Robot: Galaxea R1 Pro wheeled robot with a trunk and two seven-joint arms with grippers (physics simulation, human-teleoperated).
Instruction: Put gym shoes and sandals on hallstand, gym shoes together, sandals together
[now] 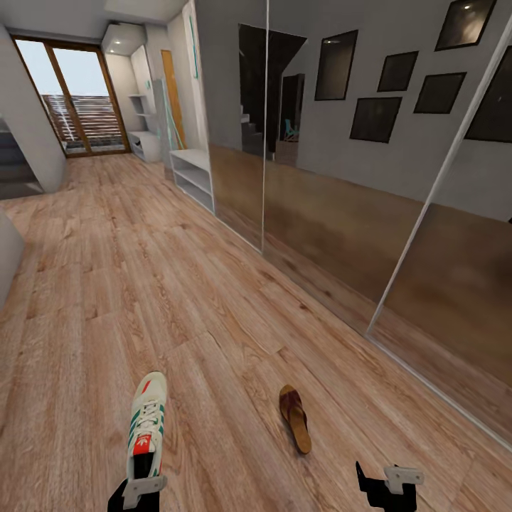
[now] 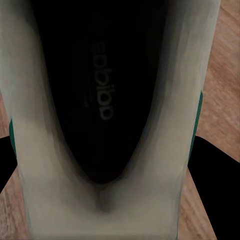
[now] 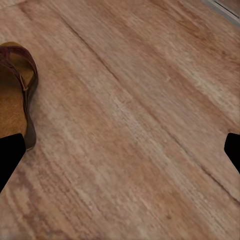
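Left gripper (image 1: 140,491), at the lower edge of the head view, is closed on the heel end of a white low-top gym shoe with green side stripes and a red-orange tongue patch (image 1: 146,430). The left wrist view looks straight into the dark opening of that shoe (image 2: 102,100), with the black fingers (image 2: 215,170) pressed against its white walls on either side. The shoe's toe points away from the robot along the light brown wood-grain plank floor (image 1: 142,270); whether its sole rests on the planks or is lifted cannot be told.

Right gripper (image 1: 390,483) is spread apart and holds nothing. In the right wrist view its two black fingertips (image 3: 10,155) sit at opposite edges with bare planks between them.

Slim dark brown leather sandal with a tan insole (image 1: 294,418) lies flat on the floor between the two grippers, nearer the right one and apart from the shoe. The right wrist view shows the sandal (image 3: 15,95) just beside one fingertip.

Low white-grey open-shelf rack (image 1: 192,176) stands far down the corridor against the right-hand wall, well apart from the footwear. Mirrored wall panels (image 1: 341,213) run along that side. Glazed wood-framed door (image 1: 75,99) closes the far end.
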